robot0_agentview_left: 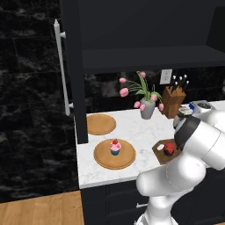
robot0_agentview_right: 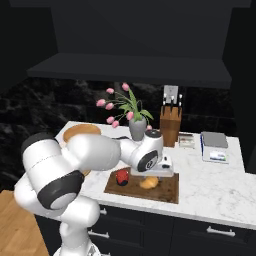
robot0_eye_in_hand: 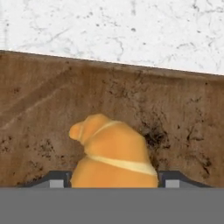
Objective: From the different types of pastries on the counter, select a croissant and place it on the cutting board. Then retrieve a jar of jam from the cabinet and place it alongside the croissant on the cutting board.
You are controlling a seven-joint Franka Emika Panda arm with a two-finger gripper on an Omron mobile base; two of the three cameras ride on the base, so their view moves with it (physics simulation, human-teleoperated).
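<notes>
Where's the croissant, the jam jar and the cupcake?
croissant (robot0_eye_in_hand: 111, 153), hand view, middle of its golden top.
jam jar (robot0_agentview_right: 122, 177), right base view, its red side.
cupcake (robot0_agentview_left: 115, 148), left base view, pink frosting.

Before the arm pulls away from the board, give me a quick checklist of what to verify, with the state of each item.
1. Golden-brown crescent croissant lies on the dark brown wooden cutting board: ok.
2. Small dark red jam jar stands on the same board, beside the croissant: ok.
3. Pincer has let go of the croissant: cannot tell; its tips flank the pastry closely.
4. Croissant sits away from the board's edges: ok in the hand view.
5. Pink-frosted cupcake stays on its round light-wood plate, apart from the arm: ok.
6. Vase of pink tulips close behind the arm: upright, ok.
</notes>
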